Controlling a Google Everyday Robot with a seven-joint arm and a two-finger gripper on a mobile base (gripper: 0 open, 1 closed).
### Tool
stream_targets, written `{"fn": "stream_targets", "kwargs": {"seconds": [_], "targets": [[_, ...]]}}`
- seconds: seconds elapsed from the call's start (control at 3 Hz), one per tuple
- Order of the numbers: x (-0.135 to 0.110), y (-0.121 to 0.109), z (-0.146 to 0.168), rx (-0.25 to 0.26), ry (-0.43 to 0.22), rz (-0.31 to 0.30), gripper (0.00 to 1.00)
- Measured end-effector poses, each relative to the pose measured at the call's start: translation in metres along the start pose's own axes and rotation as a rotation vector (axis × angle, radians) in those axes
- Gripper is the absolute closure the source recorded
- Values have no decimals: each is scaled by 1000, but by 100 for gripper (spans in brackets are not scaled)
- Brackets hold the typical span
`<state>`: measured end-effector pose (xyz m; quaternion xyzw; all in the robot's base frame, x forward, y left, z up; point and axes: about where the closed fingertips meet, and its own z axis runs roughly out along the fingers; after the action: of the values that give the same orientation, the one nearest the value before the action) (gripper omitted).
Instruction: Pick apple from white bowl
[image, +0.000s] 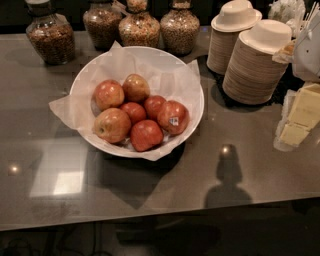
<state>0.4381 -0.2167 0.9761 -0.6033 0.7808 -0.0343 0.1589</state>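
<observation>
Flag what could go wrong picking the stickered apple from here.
The pincer is still off to the right, so its approach is unchecked. The apple touches a neighbouring apple, so the pincer may wedge between them or take the wrong one. It lies near the white bowl rim, over crinkled paper that could snag and lift.

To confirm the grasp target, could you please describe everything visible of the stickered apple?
The apple is round, deep red with paler streaks, glossy, and bears a small white sticker facing the camera. It lies at the right of the pile in the paper-lined white bowl, pressed against the red apples beside it. The gripper is in view at the right edge.
</observation>
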Motion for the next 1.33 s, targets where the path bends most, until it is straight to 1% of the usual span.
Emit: {"fn": "stream_targets", "kwargs": {"seconds": [0.67, 1.0, 1.33], "targets": [[-5, -1, -1, 8, -10, -12, 0], [-29, -3, 7, -18, -64, -68, 0], [-29, -3, 7, -17, -65, -68, 0]]}}
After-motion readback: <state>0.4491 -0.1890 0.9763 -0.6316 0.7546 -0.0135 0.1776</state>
